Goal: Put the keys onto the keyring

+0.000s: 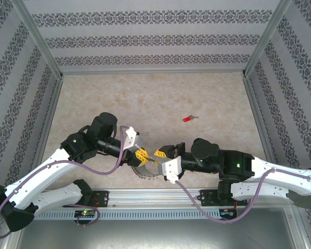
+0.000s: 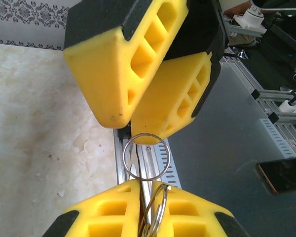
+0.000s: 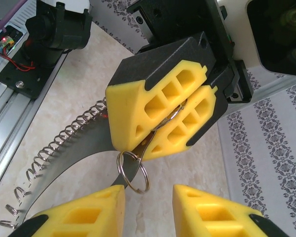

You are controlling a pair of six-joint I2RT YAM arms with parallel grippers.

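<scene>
The red-headed key [image 1: 189, 119] lies alone on the beige table, well beyond both grippers and to the right. The keyring [image 1: 144, 171] is a grey band fringed with small silvery rings, hanging between the two grippers near the front edge. My left gripper [image 1: 139, 154] is shut on it; in the left wrist view its fingers [image 2: 113, 207] pinch the band, and one small ring [image 2: 147, 157] sticks out past the tips. The right gripper [image 3: 148, 192] stands open just short of that small ring [image 3: 133, 170], facing the left gripper's fingers [image 3: 158, 108]. The band [image 3: 79, 148] curves toward the near edge and to the right.
An aluminium rail [image 1: 155, 197] runs along the near edge, right under the grippers. Patterned walls [image 1: 145, 39] close in the table on three sides. A dark phone-like slab [image 2: 286, 173] lies on the lower surface beyond the rail.
</scene>
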